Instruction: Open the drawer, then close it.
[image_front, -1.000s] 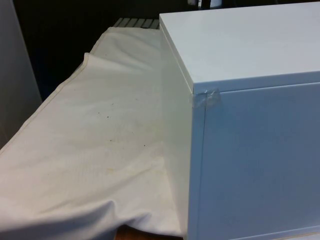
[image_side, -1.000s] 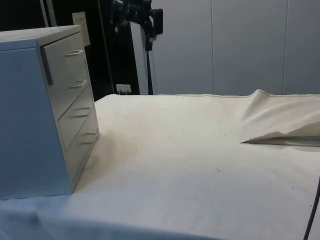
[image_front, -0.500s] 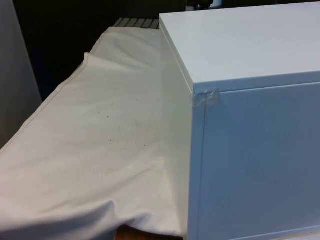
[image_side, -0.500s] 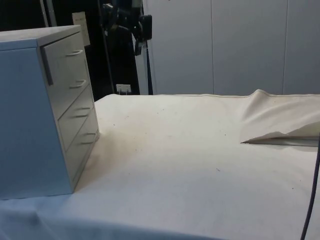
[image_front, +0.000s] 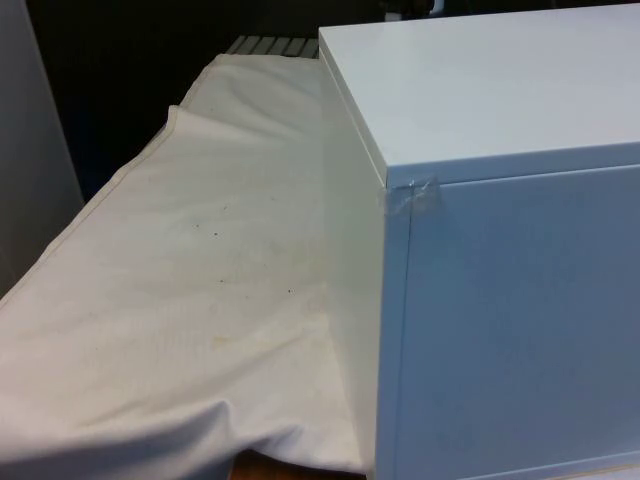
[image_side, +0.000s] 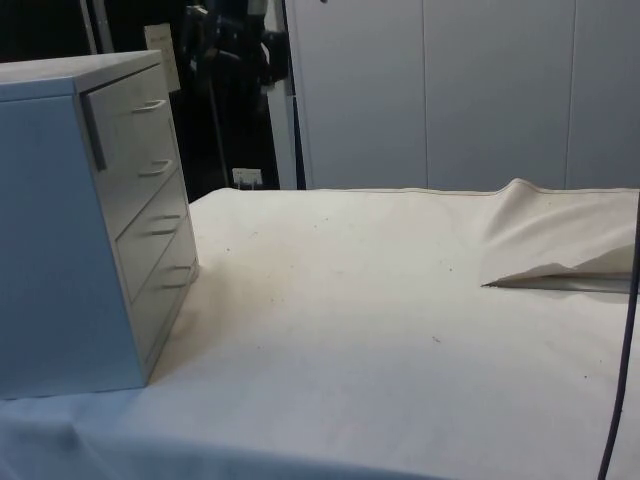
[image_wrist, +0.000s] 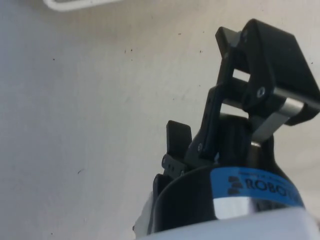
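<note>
Change: gripper (image_side: 228, 45) has shifted toward 9 o'clock in the side view.
Jaws: parted, empty.
Drawer (image_side: 135, 120): rigid, slides; grasp its thin handle (image_side: 150, 104).

White chest of drawers (image_side: 70, 220) — off-white, speckled cloth (image_side: 380, 320) — black gripper (image_wrist: 200, 135).

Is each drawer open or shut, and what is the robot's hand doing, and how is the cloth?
chest of drawers: upright on the cloth.
top drawer: slightly open.
second drawer: shut.
third drawer: shut.
bottom drawer: shut.
gripper: above bare cloth, holding nothing.
white cloth: spread over the table, rumpled at one edge.
</note>
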